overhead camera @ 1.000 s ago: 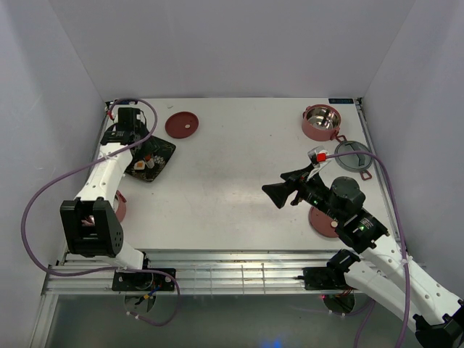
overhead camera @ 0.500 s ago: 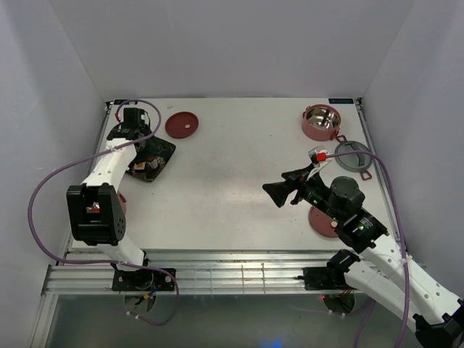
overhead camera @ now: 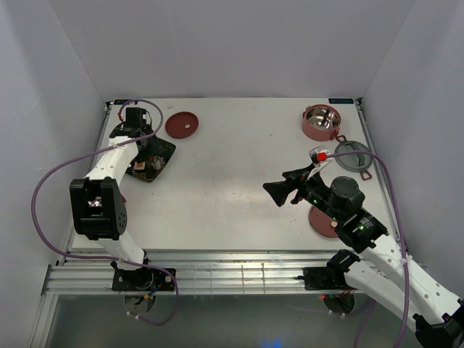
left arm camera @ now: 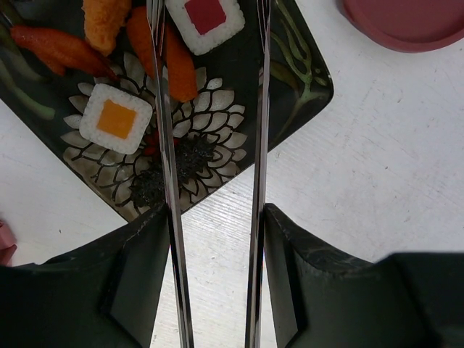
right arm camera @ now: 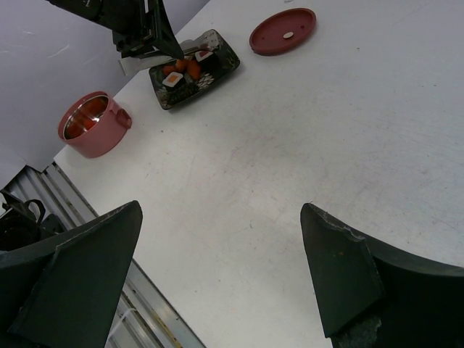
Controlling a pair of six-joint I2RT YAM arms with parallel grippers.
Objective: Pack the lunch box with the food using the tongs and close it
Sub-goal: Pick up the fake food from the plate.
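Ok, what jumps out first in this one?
The silver tongs, clamped in the left gripper, reach over the dark floral plate at the far left of the table, their arms either side of a red-centred sushi roll. The right gripper hangs wide open and empty toward the right, and an open lunch box tier sits at the far right.

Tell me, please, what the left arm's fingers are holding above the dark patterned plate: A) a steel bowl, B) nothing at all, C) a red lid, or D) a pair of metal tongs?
D: in the left wrist view, the two thin silver arms of the tongs run out from between the left fingers and reach over the plate.
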